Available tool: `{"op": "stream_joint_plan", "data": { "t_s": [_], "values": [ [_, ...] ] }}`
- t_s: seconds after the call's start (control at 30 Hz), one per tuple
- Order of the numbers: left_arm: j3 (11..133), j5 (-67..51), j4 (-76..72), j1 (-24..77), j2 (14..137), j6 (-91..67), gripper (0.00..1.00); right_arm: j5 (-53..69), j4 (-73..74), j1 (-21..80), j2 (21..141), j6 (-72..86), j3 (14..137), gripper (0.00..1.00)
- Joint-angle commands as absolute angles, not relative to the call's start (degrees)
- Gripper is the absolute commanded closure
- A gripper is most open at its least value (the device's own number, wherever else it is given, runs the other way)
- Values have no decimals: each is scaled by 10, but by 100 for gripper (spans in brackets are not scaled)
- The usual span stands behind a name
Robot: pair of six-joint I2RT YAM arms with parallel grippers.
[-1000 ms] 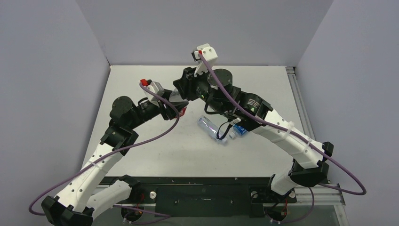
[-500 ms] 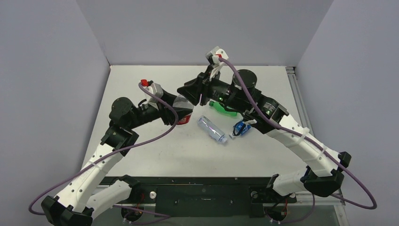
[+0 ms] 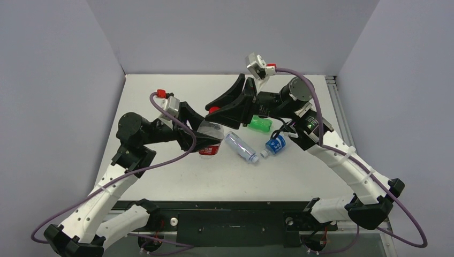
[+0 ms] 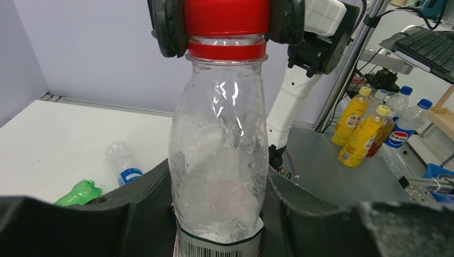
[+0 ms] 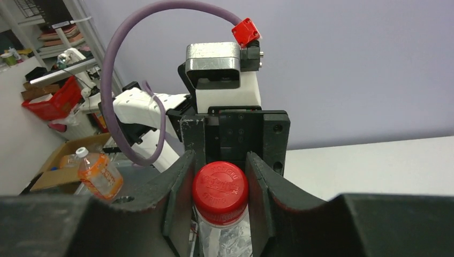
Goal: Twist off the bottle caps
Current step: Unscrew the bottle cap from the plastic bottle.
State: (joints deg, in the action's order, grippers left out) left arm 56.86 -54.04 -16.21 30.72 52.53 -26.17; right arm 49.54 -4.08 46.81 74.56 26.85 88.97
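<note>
The white table carries everything, walled by plain grey panels on three sides. The left arm reaches in from the near left corner and the right arm from the near right. They meet over the middle of the table, just left of centre.

The left gripper is closed around the body of the clear bottle with the red-white label. One dark finger presses each side of the lower half. The bottle stands about upright, neck up. Its base is well clear of the table.

The right gripper comes in from the right, about level, and its two fingers are clamped on either side of the bottle's top.

Three more bottles lie on the table just to the right of the held one. The ribbed bottle lies slantwise, nearest to it. The green bottle lies farther back, partly under the right arm. The bottle with the blue label lies close beside the ribbed bottle's near end. A pale cap shows on the one with the blue label; the ribbed bottle's cap is too small to make out.

The red cap sits on the neck of the held bottle, pinched between the right gripper's fingers, with its red ring just beneath it.
</note>
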Motion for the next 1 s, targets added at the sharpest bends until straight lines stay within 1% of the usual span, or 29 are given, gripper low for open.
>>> {"op": "stream_joint_plan", "data": {
  "t_s": [0.0, 0.03, 0.07, 0.1, 0.13, 0.17, 0.2, 0.23, 0.27, 0.3, 0.4, 0.47, 0.57, 0.63, 0.77, 0.83, 0.9, 0.93, 0.97],
  "values": [
    [578, -562, -157, 302, 527, -258, 100, 498, -67, 441, 717, 279, 920, 75],
    [578, -554, -155, 302, 526, -252, 100, 412, 16, 439, 708, 229, 928, 61],
    [577, -548, -149, 302, 526, -237, 100, 358, 52, 444, 703, 193, 947, 53],
    [576, -531, -145, 302, 526, -223, 100, 249, 117, 456, 697, 167, 968, 41],
    [575, -518, -135, 302, 525, -205, 100, 201, 166, 465, 697, 154, 978, 37],
    [574, -486, -130, 302, 524, -196, 100, 112, 184, 485, 696, 135, 994, 29],
    [571, -469, -121, 302, 524, -176, 100, 71, 214, 497, 697, 129, 1001, 26],
    [570, -433, -110, 302, 524, -151, 100, -8, 228, 523, 702, 116, 1016, 23],
    [569, -417, -107, 302, 524, -140, 100, -45, 253, 537, 706, 113, 1024, 22],
    [567, -384, -103, 302, 525, -120, 100, -119, 269, 562, 720, 109, 1043, 21],
    [564, -329, -99, 303, 528, -87, 100, -213, 331, 596, 758, 117, 1085, 19],
    [562, -300, -95, 304, 531, -68, 100, -237, 345, 617, 782, 120, 1106, 18],
    [561, -275, -83, 306, 535, -46, 100, -237, 347, 631, 813, 130, 1129, 19],
    [558, -272, -80, 307, 533, -41, 100, -226, 341, 632, 827, 136, 1140, 20],
    [553, -272, -77, 310, 529, -36, 100, -179, 323, 632, 847, 148, 1154, 28],
    [552, -271, -75, 310, 529, -35, 100, -156, 319, 632, 858, 154, 1163, 33],
    [553, -270, -75, 310, 529, -34, 100, -145, 317, 632, 866, 159, 1171, 41],
    [553, -270, -75, 310, 529, -33, 100, -140, 316, 631, 870, 161, 1173, 47],
    [553, -269, -75, 310, 528, -33, 100, -138, 315, 631, 871, 162, 1173, 49]
  ]
}}
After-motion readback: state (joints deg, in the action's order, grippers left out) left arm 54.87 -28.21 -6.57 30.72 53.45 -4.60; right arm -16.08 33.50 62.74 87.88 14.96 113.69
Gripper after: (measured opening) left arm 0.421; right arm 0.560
